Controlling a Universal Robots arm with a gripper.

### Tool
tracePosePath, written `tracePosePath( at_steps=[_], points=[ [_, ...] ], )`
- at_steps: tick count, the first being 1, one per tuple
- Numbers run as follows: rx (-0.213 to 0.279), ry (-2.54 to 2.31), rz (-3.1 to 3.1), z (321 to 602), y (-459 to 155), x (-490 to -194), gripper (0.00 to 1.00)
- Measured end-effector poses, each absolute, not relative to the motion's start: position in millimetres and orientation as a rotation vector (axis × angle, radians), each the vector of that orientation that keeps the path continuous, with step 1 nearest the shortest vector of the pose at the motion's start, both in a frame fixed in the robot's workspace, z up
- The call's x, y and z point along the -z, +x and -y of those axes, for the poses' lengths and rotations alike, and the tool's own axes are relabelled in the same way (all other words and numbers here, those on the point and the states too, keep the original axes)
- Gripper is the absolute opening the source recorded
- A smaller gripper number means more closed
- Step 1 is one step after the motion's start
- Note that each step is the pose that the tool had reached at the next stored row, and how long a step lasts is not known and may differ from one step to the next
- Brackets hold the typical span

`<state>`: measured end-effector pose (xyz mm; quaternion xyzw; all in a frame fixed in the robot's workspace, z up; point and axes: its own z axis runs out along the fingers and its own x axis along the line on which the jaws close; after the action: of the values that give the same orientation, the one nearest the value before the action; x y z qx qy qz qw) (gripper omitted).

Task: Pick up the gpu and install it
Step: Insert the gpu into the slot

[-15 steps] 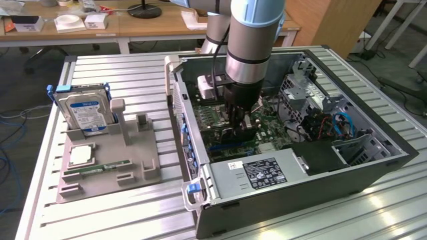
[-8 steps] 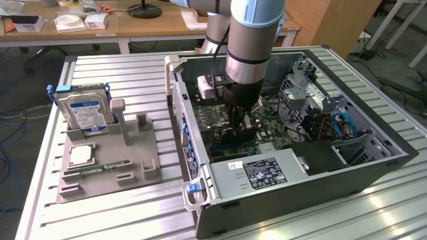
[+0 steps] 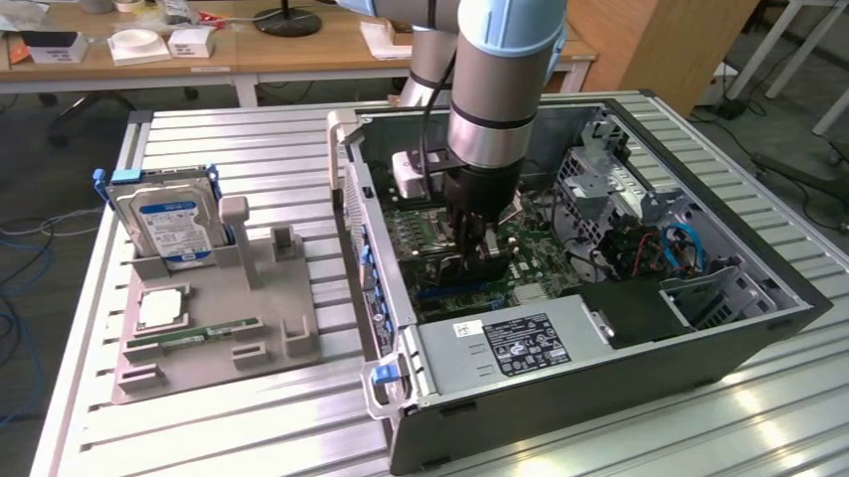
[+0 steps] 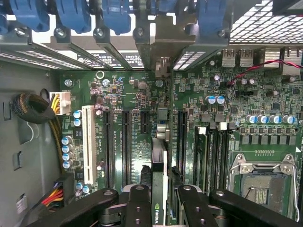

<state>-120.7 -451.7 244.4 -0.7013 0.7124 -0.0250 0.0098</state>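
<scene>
- Since the wrist view looks straight down the fingers (image 4: 140,203), the grip is plain: the gripper (image 4: 160,179) is pinching the gpu (image 4: 159,151), one finger on each face; the card stands on edge between them.
- It hangs over the motherboard (image 4: 236,94), in line with the long black slots (image 4: 125,142); its bracket end points toward the rear covers with their blue clips (image 4: 71,14); whether the lower edge is in a slot I cannot tell.
- By its look the card is light, thin and stiff, but fragile; the flat faces near the upper edge look like the safest hold, away from the contact edge and the bracket; smooth faces could slip under a hard push, and a tilted card may bind in a slot.
- From the exterior view the arm reaches down into the open case (image 3: 597,397), which lies on its side on the slatted table (image 3: 239,139); inside it are the motherboard, a labelled power supply (image 3: 531,338) and blue cables (image 3: 677,243).
- Toward the exterior view's left, well apart from the case, the grey tray (image 3: 305,343) holds a hard drive (image 3: 166,219) upright, a chip (image 3: 162,308) lying flat and a memory stick (image 3: 193,333) on its long edge.
</scene>
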Motion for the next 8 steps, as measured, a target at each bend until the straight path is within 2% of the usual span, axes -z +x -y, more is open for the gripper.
tracePosePath(
  at_steps=[8],
  points=[
    [0.078,-2.189,-2.224,451.6,-120.9,-241.2,0.26]
  ],
)
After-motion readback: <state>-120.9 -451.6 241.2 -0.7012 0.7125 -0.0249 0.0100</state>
